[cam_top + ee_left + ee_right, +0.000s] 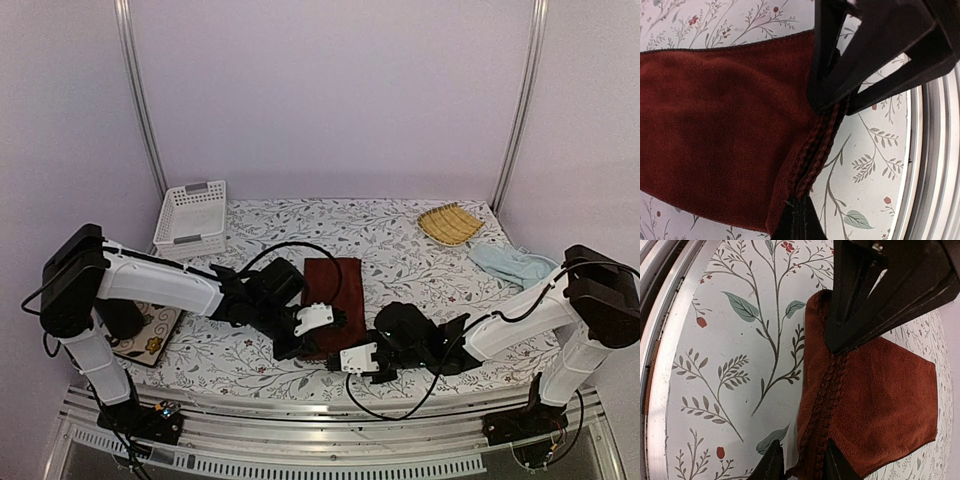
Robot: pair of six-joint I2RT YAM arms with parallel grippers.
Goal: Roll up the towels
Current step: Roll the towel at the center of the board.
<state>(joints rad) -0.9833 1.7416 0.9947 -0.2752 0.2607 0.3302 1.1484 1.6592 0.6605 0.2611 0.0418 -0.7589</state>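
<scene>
Looking over the whole floral table (400, 250) first: the rust-red towel (332, 285) lies flat in the middle, toward the near edge. The pale blue towel (512, 265) sits crumpled at the far right, well apart and untouched. My guess is we're right at the start of rolling the red one, since both arms are on its near edge. To do this well, I'd lift both corners evenly and tip them away from me into one tight first turn. If one side leads, the roll will probably go cone-shaped, and I'd expect terry to sag between two pinch points, so I'd stay low and keep that edge taut. The left gripper (812, 155) is clamped right down on the near left corner, with the cloth bunched into a ridge between its fingers (865, 60). The right gripper (822, 405) has its jaws drawn in narrow around the near right corner. In the wrist view the stitched hem (827, 385) lies between the fingers, but they're still a little open, so I wouldn't call that a pinch yet.
</scene>
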